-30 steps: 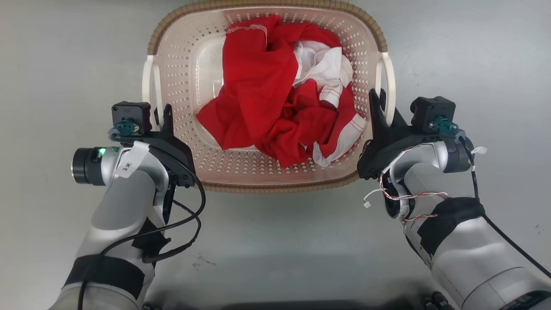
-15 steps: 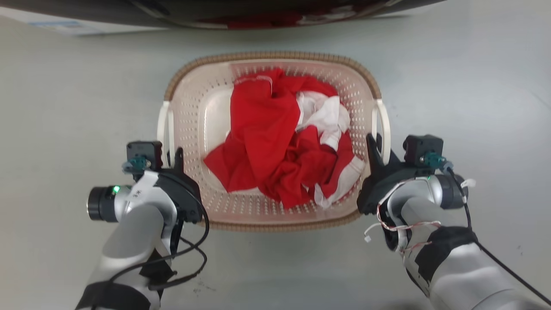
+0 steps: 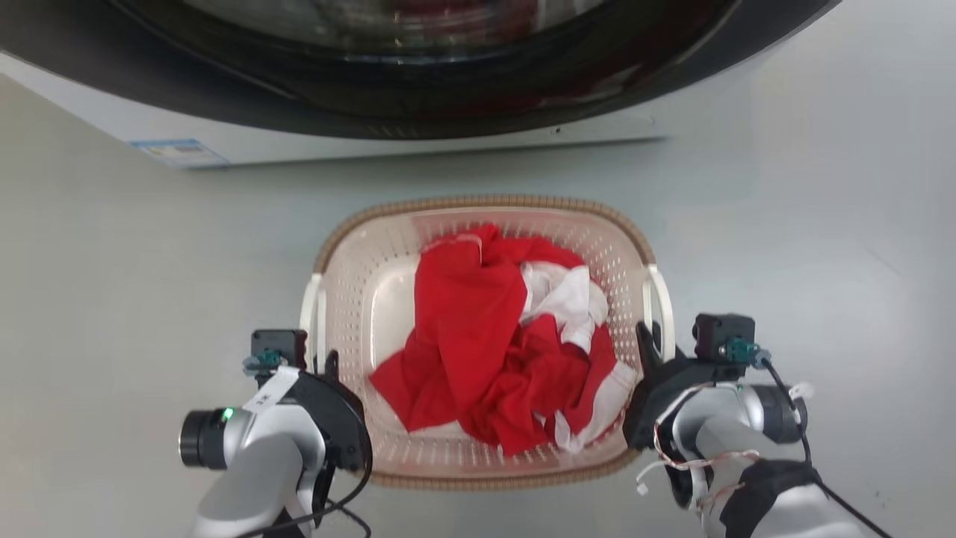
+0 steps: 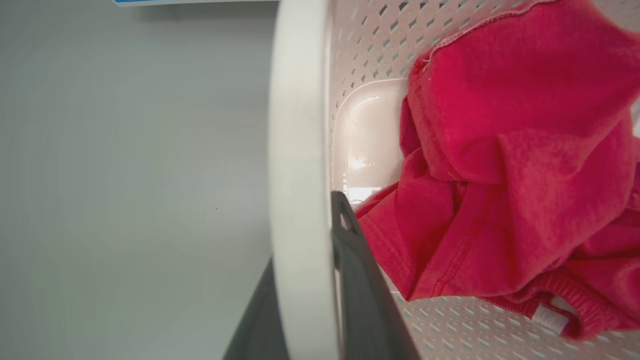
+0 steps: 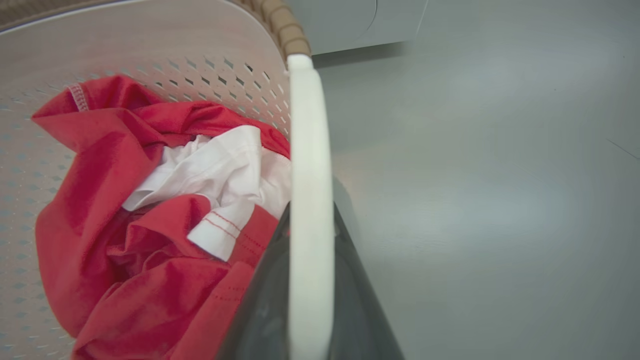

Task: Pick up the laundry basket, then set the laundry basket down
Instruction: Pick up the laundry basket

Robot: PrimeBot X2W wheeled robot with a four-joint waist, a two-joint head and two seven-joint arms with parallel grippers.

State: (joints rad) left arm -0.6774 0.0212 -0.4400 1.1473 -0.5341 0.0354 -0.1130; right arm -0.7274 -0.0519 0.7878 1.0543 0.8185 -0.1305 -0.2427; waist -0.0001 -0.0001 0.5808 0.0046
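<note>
The laundry basket (image 3: 485, 203) is cream-white and perforated, with a brown woven-look rim, and holds red and white clothes (image 3: 485, 336). It is in front of me, with the grey floor around it; I cannot tell whether it touches the floor. My left gripper (image 3: 325, 366) is shut on the basket's left white handle (image 4: 295, 150), which runs between its dark fingers (image 4: 350, 250). My right gripper (image 3: 648, 340) is shut on the right white handle (image 5: 310, 150), with one finger on each side (image 5: 265, 300).
A washer (image 3: 418, 75) with a dark round door and white body stands just beyond the basket, with a blue label (image 3: 179, 152) on its lower left. Bare grey floor (image 3: 821, 224) lies on both sides of the basket.
The camera has moved: the basket and both arms now sit lower and smaller in the picture, and the washer has come into view at the top. Both grippers keep their hold on the handles.
</note>
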